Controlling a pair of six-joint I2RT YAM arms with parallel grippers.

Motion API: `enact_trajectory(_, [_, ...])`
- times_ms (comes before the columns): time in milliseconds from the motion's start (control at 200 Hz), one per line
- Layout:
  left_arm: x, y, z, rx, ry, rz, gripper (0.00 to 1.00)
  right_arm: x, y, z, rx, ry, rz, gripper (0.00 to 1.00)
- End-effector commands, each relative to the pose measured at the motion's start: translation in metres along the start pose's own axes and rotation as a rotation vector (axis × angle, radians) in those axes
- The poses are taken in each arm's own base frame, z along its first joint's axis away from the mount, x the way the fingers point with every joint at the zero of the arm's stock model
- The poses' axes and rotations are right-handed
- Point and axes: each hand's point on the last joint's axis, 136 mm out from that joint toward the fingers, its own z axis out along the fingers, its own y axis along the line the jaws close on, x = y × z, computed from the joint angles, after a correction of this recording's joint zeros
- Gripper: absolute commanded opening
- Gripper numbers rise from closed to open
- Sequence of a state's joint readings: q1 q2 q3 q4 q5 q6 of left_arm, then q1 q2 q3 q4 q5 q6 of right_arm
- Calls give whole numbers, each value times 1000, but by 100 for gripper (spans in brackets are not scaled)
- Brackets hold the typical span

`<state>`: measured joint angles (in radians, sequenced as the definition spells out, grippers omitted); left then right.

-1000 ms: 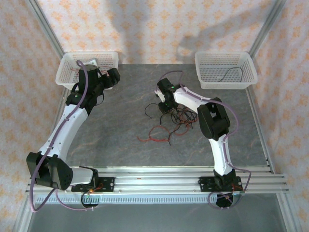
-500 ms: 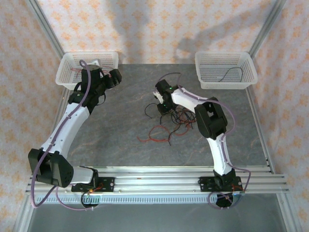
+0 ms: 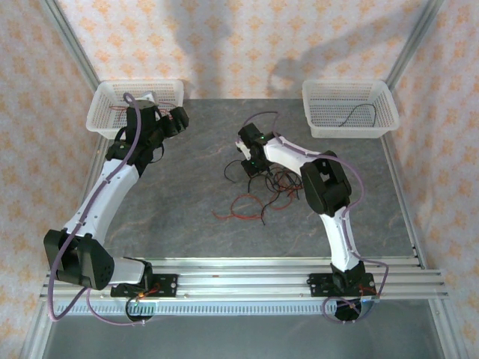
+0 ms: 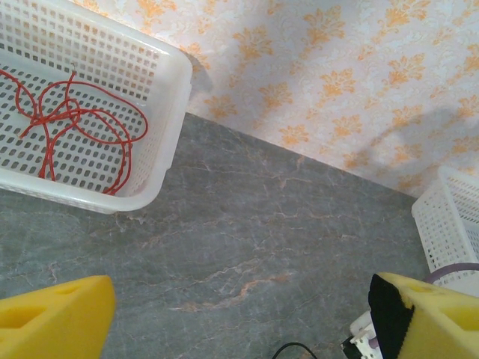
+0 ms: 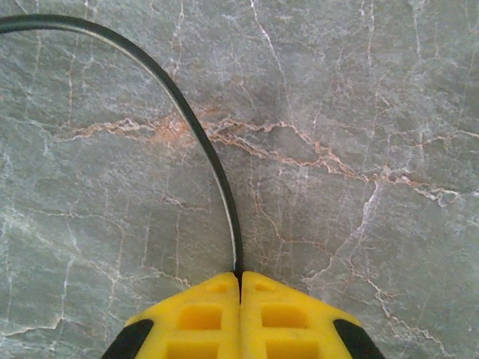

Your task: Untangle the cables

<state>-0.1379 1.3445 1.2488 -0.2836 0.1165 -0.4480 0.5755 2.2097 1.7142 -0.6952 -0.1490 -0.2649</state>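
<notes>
Right gripper [image 5: 239,286] has shifted left and pinched its fingers onto a black cable [image 5: 200,138] at the heap of cables [image 3: 262,193] mid-table. Left gripper [image 4: 238,320] wide, empty, near the basket [image 4: 161,142]. Grasp made; next, probably draw that strand out slowly.

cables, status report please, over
Right hand shut on a black cable. Left hand open, empty, near basket with red cable. Tangle partly under right arm.
</notes>
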Motion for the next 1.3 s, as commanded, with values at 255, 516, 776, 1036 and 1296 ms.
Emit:
enact_trajectory(255, [12,-20,-11,62,2,3,88,-63,-31,-126,91,-320,137,0])
enact_trajectory(516, [41,-53,-18,194,3,41,88,-85,-48,-229,118,-552,300,0])
enact_trajectory(776, [78,-98,-28,349,30,146,88,-96,-56,-334,91,-806,398,0])
enact_trajectory(1036, [123,-141,-31,442,57,310,88,-101,-61,-394,64,-952,461,0])
enact_trajectory(1296, [153,-162,-20,475,83,342,88,-103,-73,-450,71,-1094,520,0])
